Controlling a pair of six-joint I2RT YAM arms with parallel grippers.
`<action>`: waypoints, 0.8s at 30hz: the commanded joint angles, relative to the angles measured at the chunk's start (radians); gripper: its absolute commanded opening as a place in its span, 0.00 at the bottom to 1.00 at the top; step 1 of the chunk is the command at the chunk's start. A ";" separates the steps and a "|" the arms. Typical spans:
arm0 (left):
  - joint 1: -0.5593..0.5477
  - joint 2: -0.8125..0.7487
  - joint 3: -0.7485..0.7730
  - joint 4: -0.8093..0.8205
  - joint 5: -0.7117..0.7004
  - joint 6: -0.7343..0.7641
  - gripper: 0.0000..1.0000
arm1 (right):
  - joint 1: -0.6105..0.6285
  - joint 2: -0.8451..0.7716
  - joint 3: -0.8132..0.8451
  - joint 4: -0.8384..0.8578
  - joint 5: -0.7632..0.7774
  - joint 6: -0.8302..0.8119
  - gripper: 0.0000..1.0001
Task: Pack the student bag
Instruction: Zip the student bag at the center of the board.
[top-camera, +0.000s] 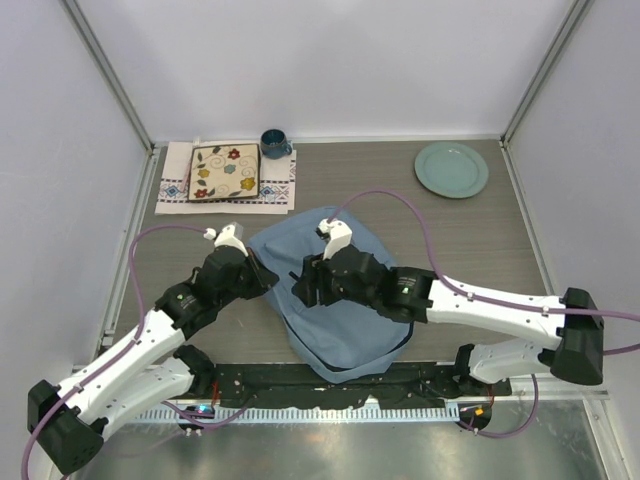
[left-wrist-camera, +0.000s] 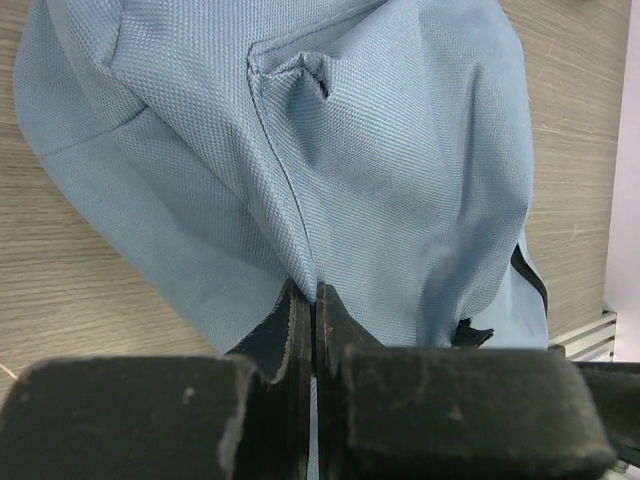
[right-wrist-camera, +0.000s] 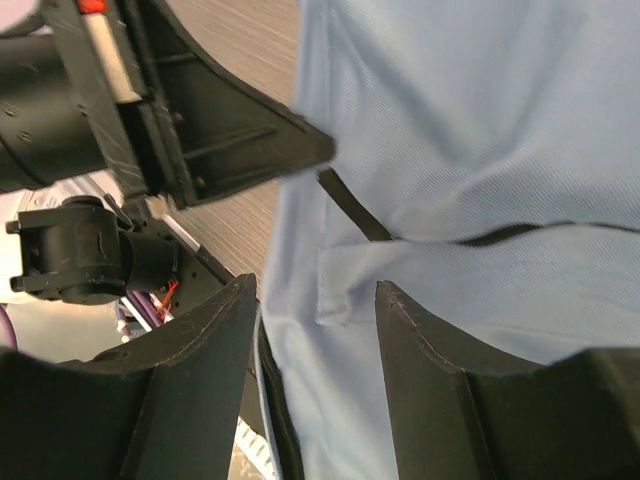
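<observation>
The student bag (top-camera: 345, 330), dusty-blue fabric, lies flat in the middle of the table near the arms. My left gripper (top-camera: 267, 284) is at its left edge. In the left wrist view its jaws (left-wrist-camera: 315, 296) are shut on a fold of the bag's fabric (left-wrist-camera: 380, 180). My right gripper (top-camera: 301, 286) is over the bag's left part, close to the left gripper. In the right wrist view it is open (right-wrist-camera: 315, 300), with bag fabric (right-wrist-camera: 470, 130) and a dark zipper line (right-wrist-camera: 500, 236) between and beyond the fingers.
A flower-patterned book (top-camera: 225, 172) lies on a white placemat (top-camera: 175, 190) at the back left, with a blue mug (top-camera: 275, 143) beside it. A green plate (top-camera: 451, 169) sits at the back right. Metal frame posts stand at the far corners.
</observation>
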 joint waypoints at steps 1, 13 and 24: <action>0.005 -0.024 0.017 0.131 0.037 0.001 0.00 | 0.029 0.053 0.097 0.081 0.091 -0.076 0.57; 0.005 -0.039 0.013 0.137 0.048 -0.007 0.00 | 0.039 0.169 0.148 0.060 0.180 -0.135 0.57; 0.005 -0.038 0.007 0.139 0.052 -0.005 0.00 | 0.041 0.203 0.156 0.046 0.274 -0.132 0.11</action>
